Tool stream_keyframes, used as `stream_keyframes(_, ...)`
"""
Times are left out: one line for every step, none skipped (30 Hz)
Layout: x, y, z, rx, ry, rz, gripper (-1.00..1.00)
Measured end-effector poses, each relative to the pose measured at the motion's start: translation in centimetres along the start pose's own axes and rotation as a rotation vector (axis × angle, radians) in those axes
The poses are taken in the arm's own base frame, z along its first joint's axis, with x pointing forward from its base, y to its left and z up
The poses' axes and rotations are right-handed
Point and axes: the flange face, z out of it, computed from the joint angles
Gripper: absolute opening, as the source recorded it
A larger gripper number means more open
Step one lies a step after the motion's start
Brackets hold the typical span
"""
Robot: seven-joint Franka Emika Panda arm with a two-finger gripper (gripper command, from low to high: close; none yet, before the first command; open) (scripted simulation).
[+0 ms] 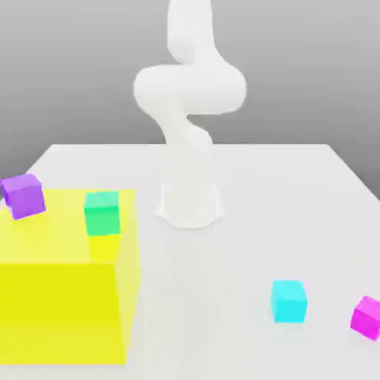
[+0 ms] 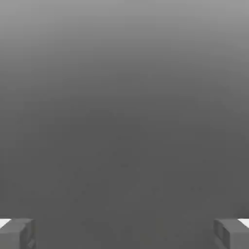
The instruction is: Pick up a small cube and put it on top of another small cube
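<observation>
Nothing is held as we begin: our two-finger gripper [image 2: 124, 233] stands spread to its widest, its grey fingertips [image 2: 17, 234] far apart in the hand view with bare grey between them. In the exterior view our white arm [image 1: 189, 119] rises from its base at the middle of the pale grey tabletop [image 1: 245, 171], and we take that base as the clock's centre, with twelve o'clock pointing up the picture.

The small bright magenta-pink cube [image 1: 367, 317] that we must lift lies at about four o'clock, close to the exterior view's right edge and partly cut off by it. A small cyan cube [image 1: 288, 300] sits near it at about five o'clock, apart from it and not touching. At about eight o'clock stands a large translucent yellow block [image 1: 67, 286]. A small green cube [image 1: 102, 212] and a darker violet-purple cube [image 1: 23, 195] show at about nine o'clock; whether they rest on the block or behind it we cannot tell.

We judge the task not yet started, the reach toward the pink cube being the step ahead. Several risks follow. The pink cube looks turned askew to the table's edges, so jaws descending unaligned could push it aside instead of clasping it. Mistaking the violet-purple cube for it would send us the wrong way. Later, an off-centre release onto the cyan cube could tip the pink one off.
</observation>
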Motion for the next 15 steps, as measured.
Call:
stream_keyframes(-0.8, -0.8, 2.0, -0.021, -0.020, -0.025, 0.00)
stream_keyframes(-1.6, -1.5, 3.9, -0.040, -0.039, -0.049, 0.00)
stream_keyframes(-2.5, -2.1, 5.7, -0.058, -0.058, -0.074, 0.00)
stream_keyframes(-3.4, -2.7, 7.5, -0.075, -0.077, -0.098, 0.00)
stream_keyframes(-4.5, -3.2, 9.3, -0.091, -0.097, -0.123, 0.00)
stream_keyframes(-5.5, -3.7, 11.0, -0.106, -0.117, -0.148, 0.00)
stream_keyframes(-6.7, -4.1, 12.7, -0.121, -0.137, -0.173, 0.00)
stream_keyframes(-7.9, -4.5, 14.4, -0.134, -0.158, -0.198, 0.00)
stream_keyframes(-9.2, -4.8, 16.1, -0.148, -0.179, -0.223, 0.00)
stream_keyframes(-10.6, -5.0, 17.6, -0.160, -0.201, -0.249, 0.00)
stream_keyframes(-12.0, -5.3, 19.2, -0.172, -0.223, -0.274, 0.00)
stream_keyframes(-13.5, -5.4, 20.7, -0.183, -0.245, -0.300, 0.00)
stream_keyframes(-15.0, -5.5, 22.1, -0.193, -0.268, -0.326, 0.00)
stream_keyframes(-16.6, -5.6, 23.5, -0.203, -0.292, -0.351, 0.00)
stream_keyframes(-18.2, -5.6, 24.9, -0.212, -0.316, -0.377, 0.00)
